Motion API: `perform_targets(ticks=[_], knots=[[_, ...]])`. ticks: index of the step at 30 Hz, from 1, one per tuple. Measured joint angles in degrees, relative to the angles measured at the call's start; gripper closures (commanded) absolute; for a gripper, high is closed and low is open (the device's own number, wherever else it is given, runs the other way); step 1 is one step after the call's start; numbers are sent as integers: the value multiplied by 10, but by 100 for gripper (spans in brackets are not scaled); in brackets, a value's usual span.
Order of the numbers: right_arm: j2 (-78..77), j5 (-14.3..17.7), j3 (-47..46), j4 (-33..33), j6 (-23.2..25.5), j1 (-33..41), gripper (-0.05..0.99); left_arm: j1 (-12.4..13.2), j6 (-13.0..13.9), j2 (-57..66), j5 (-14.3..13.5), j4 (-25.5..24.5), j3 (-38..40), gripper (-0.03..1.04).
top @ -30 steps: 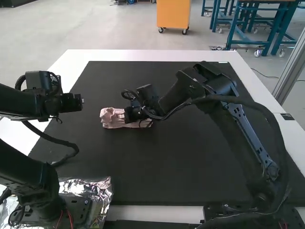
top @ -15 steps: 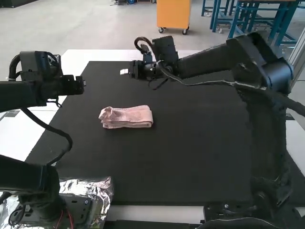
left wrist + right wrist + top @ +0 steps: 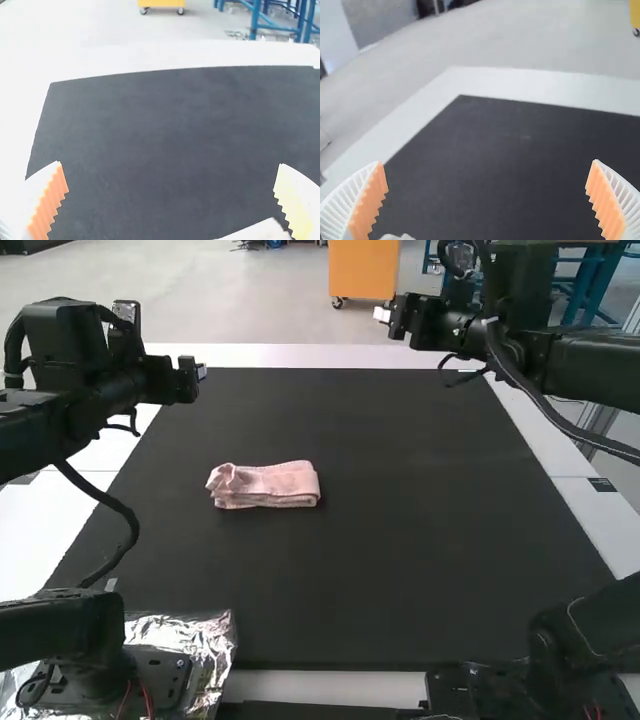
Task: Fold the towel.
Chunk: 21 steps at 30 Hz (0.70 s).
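On the high view I see my left gripper (image 3: 202, 371), fingers wide, by the one black mat's (image 3: 430, 550) far-left corner; one folded pink towel (image 3: 265, 485) on the mat, left of centre; my right gripper (image 3: 381, 315), fingers wide, past its far edge.

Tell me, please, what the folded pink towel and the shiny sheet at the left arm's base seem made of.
The towel seems soft, matte fabric, perhaps cotton: its surface is dull, its folds rounded. The sheet looks like glossy metal foil, possibly metallised film: its crinkles give sharp, silvery glints.
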Motion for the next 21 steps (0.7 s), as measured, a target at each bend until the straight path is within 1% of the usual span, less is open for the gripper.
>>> perform_targets(ticks=[4,7,10,16,19,21], knots=[[-140,19,-47,-29,-7,-60,2,-6,0,-82,0,22,-1,4],[-256,24,-79,-44,-7,-101,2,-6,0,-160,0,36,-8,4],[-369,30,-117,-65,-5,-126,2,-6,0,-235,1,33,-19,4],[-581,48,-177,-124,5,-163,2,-6,-20,-371,2,20,-58,4],[-667,58,-189,-165,4,-189,2,-6,-27,-439,-3,5,-80,4],[-705,64,-194,-186,-1,-206,2,-6,-38,-482,-9,-9,-88,4]])
